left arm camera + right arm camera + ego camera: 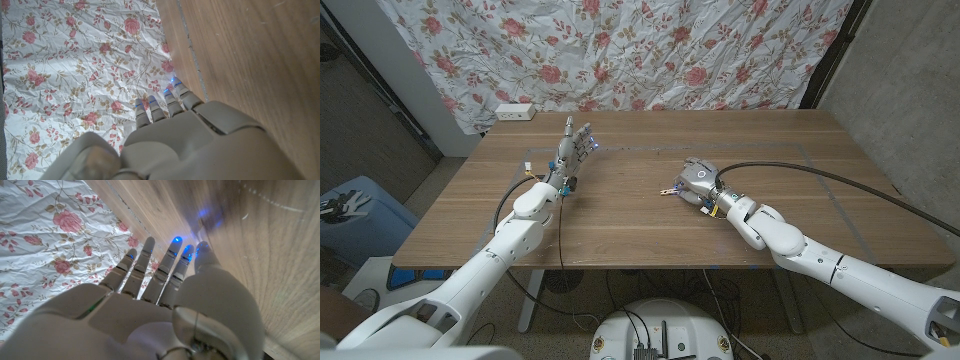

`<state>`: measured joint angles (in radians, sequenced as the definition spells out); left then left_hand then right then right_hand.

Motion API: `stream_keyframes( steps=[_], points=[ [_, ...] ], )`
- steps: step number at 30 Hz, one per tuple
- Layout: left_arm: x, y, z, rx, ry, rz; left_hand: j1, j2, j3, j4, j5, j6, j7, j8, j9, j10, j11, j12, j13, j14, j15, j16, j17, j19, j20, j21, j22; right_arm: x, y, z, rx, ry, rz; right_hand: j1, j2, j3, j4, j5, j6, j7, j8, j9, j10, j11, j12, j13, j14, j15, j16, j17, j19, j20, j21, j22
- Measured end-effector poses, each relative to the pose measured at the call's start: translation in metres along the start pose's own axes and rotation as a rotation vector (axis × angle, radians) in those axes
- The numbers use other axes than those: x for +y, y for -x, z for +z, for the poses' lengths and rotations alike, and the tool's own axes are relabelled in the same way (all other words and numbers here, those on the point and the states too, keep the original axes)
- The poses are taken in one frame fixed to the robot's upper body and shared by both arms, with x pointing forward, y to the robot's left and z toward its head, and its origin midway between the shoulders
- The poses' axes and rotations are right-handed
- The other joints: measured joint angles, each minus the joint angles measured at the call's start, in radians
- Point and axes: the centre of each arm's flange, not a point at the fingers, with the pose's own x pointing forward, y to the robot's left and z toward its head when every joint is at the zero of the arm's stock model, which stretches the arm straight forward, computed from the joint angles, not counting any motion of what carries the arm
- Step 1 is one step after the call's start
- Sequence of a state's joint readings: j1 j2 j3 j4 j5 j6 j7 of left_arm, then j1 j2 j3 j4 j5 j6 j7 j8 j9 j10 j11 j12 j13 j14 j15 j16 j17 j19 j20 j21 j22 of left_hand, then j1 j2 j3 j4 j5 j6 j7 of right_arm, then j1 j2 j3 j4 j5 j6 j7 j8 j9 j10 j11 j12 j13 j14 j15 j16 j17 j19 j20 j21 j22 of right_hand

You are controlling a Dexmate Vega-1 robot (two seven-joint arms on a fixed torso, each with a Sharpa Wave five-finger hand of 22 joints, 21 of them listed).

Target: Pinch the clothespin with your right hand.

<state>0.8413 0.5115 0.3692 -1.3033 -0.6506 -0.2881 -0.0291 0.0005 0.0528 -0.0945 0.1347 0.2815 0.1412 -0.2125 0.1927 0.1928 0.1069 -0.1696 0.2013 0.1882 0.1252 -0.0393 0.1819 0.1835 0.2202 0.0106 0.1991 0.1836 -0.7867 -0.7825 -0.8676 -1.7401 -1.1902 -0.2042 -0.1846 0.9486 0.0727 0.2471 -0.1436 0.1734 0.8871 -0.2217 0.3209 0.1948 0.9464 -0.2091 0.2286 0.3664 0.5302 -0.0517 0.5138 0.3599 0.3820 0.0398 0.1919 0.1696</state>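
One small clothespin, reddish with a metal glint, is between the thumb and finger tips of the grey-white right hand, which hunches low over the wood; whether its fingers already touch or hold the pin I cannot tell, though the right wrist view shows them fairly straight and slightly apart. Judgement: bring thumb and a finger onto the pin's tail ends and squeeze squarely so it doesn't skid. A blue bin stands on the floor left of the table; the left hand stands on edge well apart, fingers spread, holding nothing.

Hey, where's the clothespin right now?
In the head view, the clothespin is mid-table, at the fingertips of the right hand.
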Motion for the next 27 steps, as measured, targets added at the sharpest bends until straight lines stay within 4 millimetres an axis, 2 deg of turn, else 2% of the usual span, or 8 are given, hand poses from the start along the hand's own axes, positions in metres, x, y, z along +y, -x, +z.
stream_keyframes(
  steps=[9,13,15,18,19,24,26,27],
  points=[
    [0.0000,-0.0001,0.0001,0.000,0.000,0.000,0.000,0.000,0.000,0.000,0.000,0.000,0.000,0.000,0.000,0.000,0.000,0.000,0.000,0.000,0.000,0.000,0.000,0.000,0.000,0.000,0.000,-0.0037,-0.0012,-0.0002,0.004,-0.028,-0.006,-0.012,-0.012,-0.015,-0.001,0.000,-0.013,-0.002,0.000,0.003,-0.027,0.001,-0.008,0.000,-0.009,0.002,-0.004,0.005,0.004,0.004,0.000,0.000],
    [0.0000,-0.0001,0.0001,0.000,0.000,0.000,0.000,0.000,0.000,0.000,0.000,0.000,0.000,0.000,0.000,0.000,0.000,0.000,0.000,0.000,0.000,0.000,0.000,0.000,0.000,0.000,0.000,-0.0054,-0.0019,-0.0009,0.004,-0.041,-0.006,-0.037,-0.037,-0.032,0.004,0.001,-0.039,0.000,-0.016,0.004,-0.070,0.001,-0.025,-0.009,-0.023,0.002,-0.015,0.005,0.002,0.016,0.000,0.000],
    [0.0000,-0.0001,0.0001,0.000,0.000,0.000,0.000,0.000,0.000,0.000,0.000,0.000,0.000,0.000,0.000,0.000,0.000,0.000,0.000,0.000,0.000,0.000,0.000,0.000,0.000,0.000,0.000,-0.0062,-0.0023,-0.0014,0.004,-0.048,-0.005,-0.060,-0.060,-0.042,0.007,0.006,-0.059,-0.002,-0.024,0.008,-0.096,0.002,-0.033,-0.013,-0.033,0.004,-0.019,0.005,0.000,0.022,0.000,0.000],
    [0.0000,-0.0001,0.0001,0.000,0.000,0.000,0.000,0.000,0.000,0.000,0.000,0.000,0.000,0.000,0.000,0.000,0.000,0.000,0.000,0.000,0.000,0.000,0.000,0.000,0.000,0.000,0.000,-0.0071,-0.0028,-0.0019,0.004,-0.057,-0.001,-0.073,-0.073,-0.055,0.011,0.008,-0.087,0.000,-0.035,0.008,-0.129,0.005,-0.036,-0.018,-0.047,0.005,-0.026,0.006,-0.005,0.030,0.000,0.000],
    [-0.0001,-0.0001,0.0001,0.000,0.000,0.000,0.000,0.000,0.000,0.000,0.000,0.000,0.000,0.000,0.000,0.000,0.000,0.000,0.000,0.000,0.000,0.000,0.000,0.000,0.000,0.000,0.000,-0.0070,-0.0028,-0.0019,0.004,-0.058,0.000,-0.094,-0.079,-0.060,0.013,0.013,-0.102,0.001,-0.041,0.008,-0.139,0.007,-0.036,-0.020,-0.055,0.003,-0.030,0.008,-0.006,0.030,0.001,0.000],
    [0.0000,0.0000,0.0000,0.000,0.000,0.000,0.000,0.000,0.000,0.000,0.000,0.000,0.000,0.000,0.000,0.000,0.000,0.000,0.000,0.000,0.000,0.000,0.000,0.000,0.000,0.000,0.000,-0.0083,-0.0038,-0.0035,0.006,-0.077,0.012,-0.131,-0.099,-0.081,0.021,0.022,-0.158,0.015,-0.068,0.006,-0.191,0.029,-0.036,-0.029,-0.086,0.006,-0.049,0.009,-0.018,0.043,0.001,0.000],
    [0.0000,-0.0001,0.0000,0.000,0.000,0.000,0.000,0.000,0.000,0.000,0.000,0.000,0.000,0.000,0.000,0.000,0.000,0.000,0.000,0.000,0.000,0.000,0.000,0.000,0.000,0.000,0.000,-0.0086,-0.0041,-0.0039,0.006,-0.083,0.017,-0.141,-0.092,-0.084,0.024,0.024,-0.183,0.022,-0.079,0.005,-0.216,0.041,-0.040,-0.032,-0.099,0.005,-0.058,0.009,-0.027,0.052,0.001,0.000],
    [0.0000,0.0000,0.0000,0.000,0.000,0.000,0.000,0.000,0.000,0.000,0.000,0.000,0.000,0.000,0.000,0.000,0.000,0.000,0.000,0.000,0.000,0.000,0.000,0.000,0.000,0.000,0.000,-0.0081,-0.0041,-0.0038,0.006,-0.086,0.020,-0.154,-0.104,-0.090,0.023,0.024,-0.194,0.025,-0.084,0.005,-0.229,0.049,-0.040,-0.035,-0.111,0.007,-0.063,0.009,-0.032,0.056,0.001,0.000]
  ],
)
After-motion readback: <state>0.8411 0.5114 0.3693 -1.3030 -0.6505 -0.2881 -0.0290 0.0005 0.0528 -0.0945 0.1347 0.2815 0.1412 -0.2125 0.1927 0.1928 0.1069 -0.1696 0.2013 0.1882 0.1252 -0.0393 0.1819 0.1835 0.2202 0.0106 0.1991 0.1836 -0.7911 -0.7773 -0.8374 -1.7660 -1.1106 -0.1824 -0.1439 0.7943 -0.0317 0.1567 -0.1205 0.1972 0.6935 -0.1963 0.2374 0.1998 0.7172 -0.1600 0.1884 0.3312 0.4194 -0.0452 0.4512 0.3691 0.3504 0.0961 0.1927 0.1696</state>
